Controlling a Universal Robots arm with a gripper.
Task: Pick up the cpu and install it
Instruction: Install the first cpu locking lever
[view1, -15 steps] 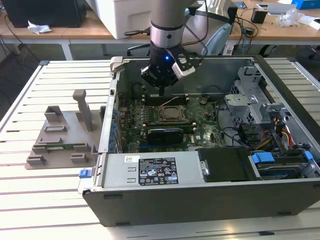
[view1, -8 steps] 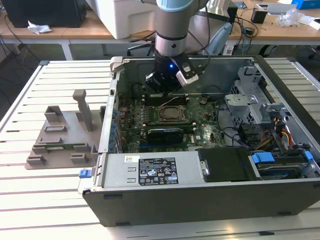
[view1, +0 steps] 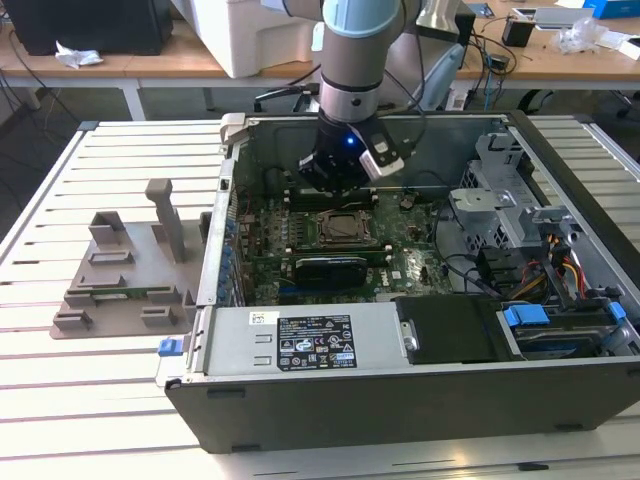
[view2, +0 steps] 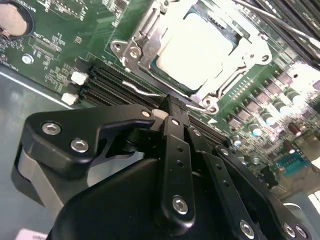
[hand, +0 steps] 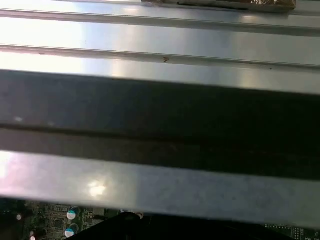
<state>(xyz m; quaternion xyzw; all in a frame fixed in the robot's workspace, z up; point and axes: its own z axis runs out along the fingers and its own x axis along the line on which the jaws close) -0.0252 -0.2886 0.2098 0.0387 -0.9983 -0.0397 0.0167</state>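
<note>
1. The open computer case (view1: 420, 380) lies on the slatted table (view1: 60, 400), with its motherboard (view1: 400, 268) facing up.
2. My gripper (view1: 338, 182) hangs inside the case, near the case's far wall and just beside the socket (view2: 150, 47).
3. In the second wrist view my fingers (view2: 172, 117) are pressed together, pinching nothing.
4. The cpu (view2: 197, 47) sits in its socket at the middle of the motherboard.

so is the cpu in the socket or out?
In. The cpu lies flat inside the socket frame on the motherboard in the second wrist view; the gripper sits beside it, empty.
</note>
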